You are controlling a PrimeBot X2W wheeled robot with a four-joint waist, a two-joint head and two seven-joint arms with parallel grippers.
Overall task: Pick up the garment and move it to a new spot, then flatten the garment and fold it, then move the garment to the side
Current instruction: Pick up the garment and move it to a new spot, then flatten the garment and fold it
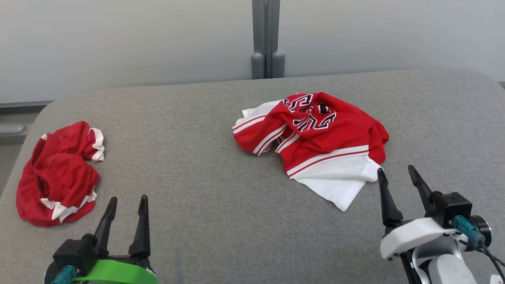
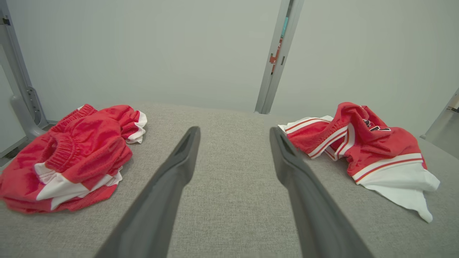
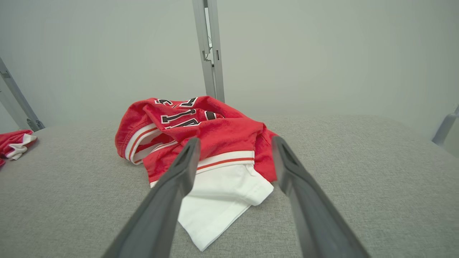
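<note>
A crumpled red and white garment (image 1: 323,138), a jersey with black lettering, lies right of centre on the grey padded table (image 1: 197,157). It lies to the right in the left wrist view (image 2: 376,150) and straight ahead in the right wrist view (image 3: 215,136). My right gripper (image 1: 395,169) is open just in front of its white hem, its left fingertip right beside the cloth and nothing between the fingers (image 3: 236,139). At the near left, my left gripper (image 1: 129,199) is open and empty over bare table (image 2: 235,130).
A second bunched garment, red shorts with white trim (image 1: 59,173), lies near the table's left edge, left of my left gripper (image 2: 82,150). A grey post (image 1: 267,39) stands against the pale wall behind the table's far edge.
</note>
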